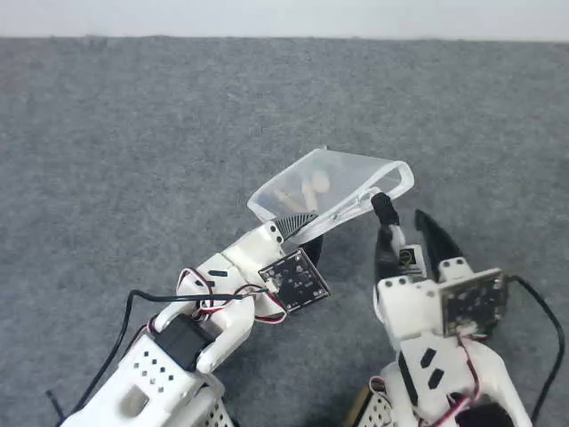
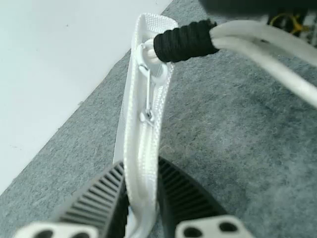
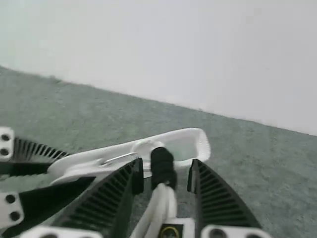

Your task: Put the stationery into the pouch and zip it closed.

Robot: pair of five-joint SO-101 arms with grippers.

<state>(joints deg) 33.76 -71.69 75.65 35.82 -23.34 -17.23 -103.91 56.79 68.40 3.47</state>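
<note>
Left gripper (image 2: 141, 166) of mine pinches the pouch (image 1: 329, 182) by its zip edge, raised above the table (image 1: 133, 133), steadying it; right gripper (image 3: 166, 166) stands open around the black-tipped cord (image 3: 161, 158) at the pull (image 2: 147, 106)

2 arms (image 1: 169, 360) are shown with white shells, black ribbed fingers (image 2: 99, 198), square black camera boards (image 1: 294, 280) and red-black cables (image 1: 203, 286).

We see a tabletop (image 1: 107, 133) covered in grey short-pile felt, meeting a pale wall (image 1: 267, 16) along its far edge. Toward the near left corner, a thin black cable (image 1: 118, 342) trails beside the left arm (image 1: 169, 365).
</note>
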